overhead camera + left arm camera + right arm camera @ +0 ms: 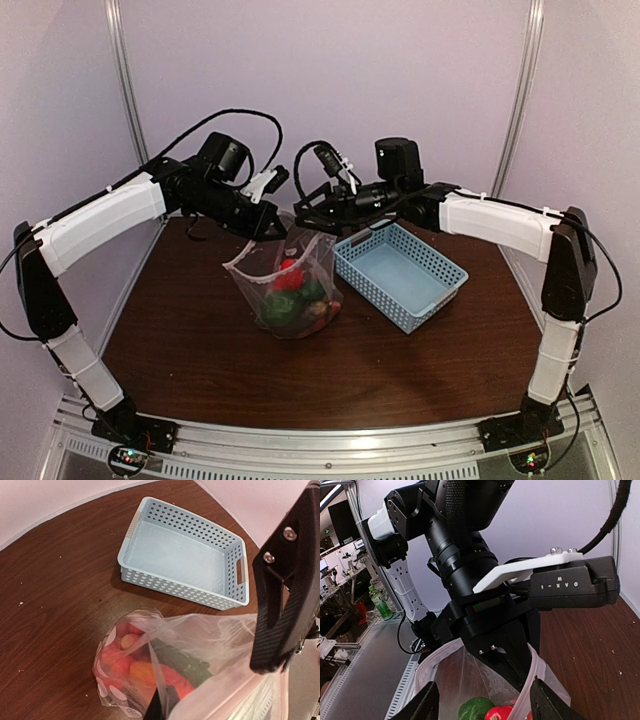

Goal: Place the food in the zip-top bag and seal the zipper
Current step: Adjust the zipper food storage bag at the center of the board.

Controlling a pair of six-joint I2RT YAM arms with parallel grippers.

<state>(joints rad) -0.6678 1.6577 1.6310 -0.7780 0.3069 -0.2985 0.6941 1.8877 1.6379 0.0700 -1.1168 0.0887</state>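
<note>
Right wrist view is showing left gripper [507,662] pinching the rim of the zip-top bag [455,675], right gripper [487,703] hanging wide, empty; top view is adding food [288,280] inside, basket [395,268] beside.

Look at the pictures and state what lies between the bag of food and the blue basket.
Nothing: only a bare strip of brown table separates the bag from the basket. The left wrist view shows it most clearly.
</note>
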